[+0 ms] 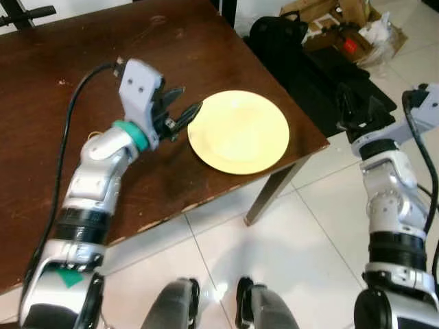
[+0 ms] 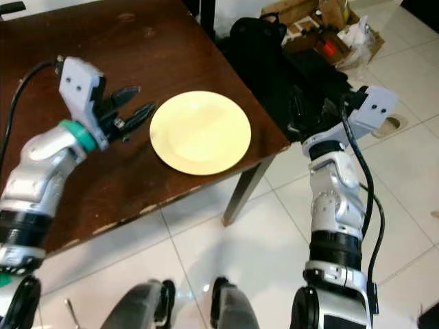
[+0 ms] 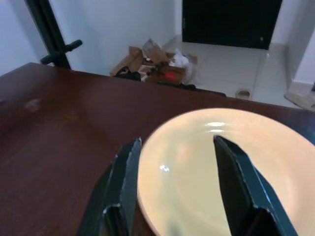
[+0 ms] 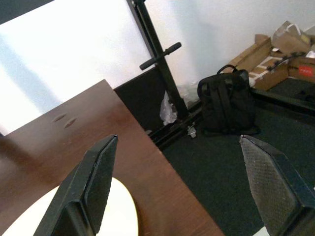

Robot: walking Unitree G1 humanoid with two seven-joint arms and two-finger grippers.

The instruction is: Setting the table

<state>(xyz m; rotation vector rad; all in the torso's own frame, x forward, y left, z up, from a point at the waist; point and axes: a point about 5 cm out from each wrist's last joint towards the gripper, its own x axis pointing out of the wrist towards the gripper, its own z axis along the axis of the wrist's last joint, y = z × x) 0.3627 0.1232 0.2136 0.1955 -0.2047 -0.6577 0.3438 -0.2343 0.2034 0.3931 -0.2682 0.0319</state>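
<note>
In the left eye view, the yellow plate [image 1: 239, 131] lies flat near the table [image 1: 82, 55] corner. The left gripper [image 1: 184, 108] moves at its nine o'clock edge, jaws spread and holding nothing. The plate looks placed; next it likely needs cutlery.

The left wrist view shows the shiny plate rim up close.

The right wrist view adds a black backpack [image 4: 227, 102] at two o'clock, with the right gripper [image 4: 183, 167] spread wide.

Glossy smooth yellow plate [image 1: 239, 131] on a dark, worn wooden table [image 1: 82, 171]; shiny floor tiles [image 1: 274, 253].
</note>
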